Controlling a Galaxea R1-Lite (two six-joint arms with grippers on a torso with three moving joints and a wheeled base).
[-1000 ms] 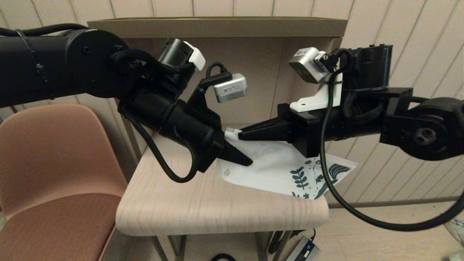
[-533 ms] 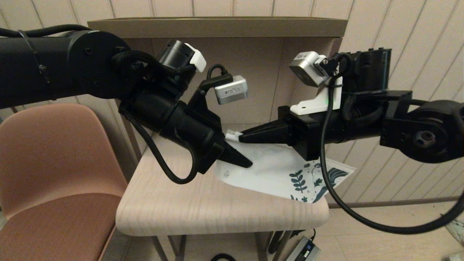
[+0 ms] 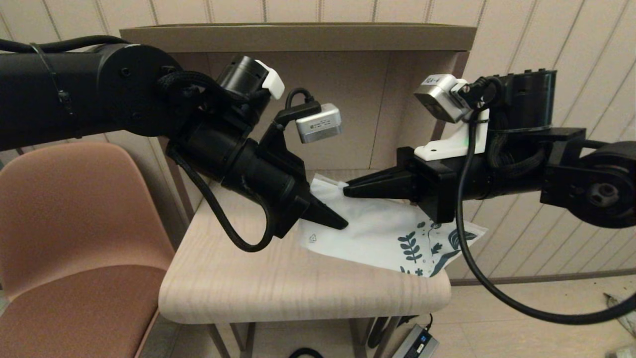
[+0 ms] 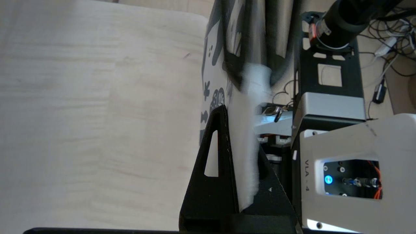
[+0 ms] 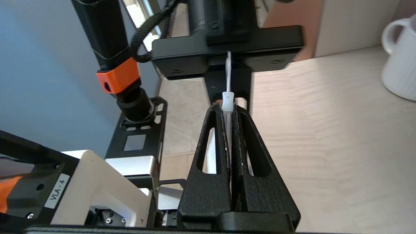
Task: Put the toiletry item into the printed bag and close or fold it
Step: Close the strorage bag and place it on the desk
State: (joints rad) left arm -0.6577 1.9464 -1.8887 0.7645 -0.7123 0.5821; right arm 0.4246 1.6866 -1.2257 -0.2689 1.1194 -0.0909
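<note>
Here, two claws, left claw (image 3: pixel 332 222) and right claw (image 3: pixel 350 189), pinch one printed bag (image 3: pixel 382 233) (top edge).

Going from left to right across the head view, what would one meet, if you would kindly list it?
Brown chair → left gripper, shut on the printed bag → right gripper, pinching the bag's top edge → right arm's black cable.

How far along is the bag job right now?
No tube is in sight, so it may be bagged already; cannot confirm. In hand: left pincer and right pincer both pinch the printed bag, the right at its zip slider. Left: finishing the closure and releasing.
</note>
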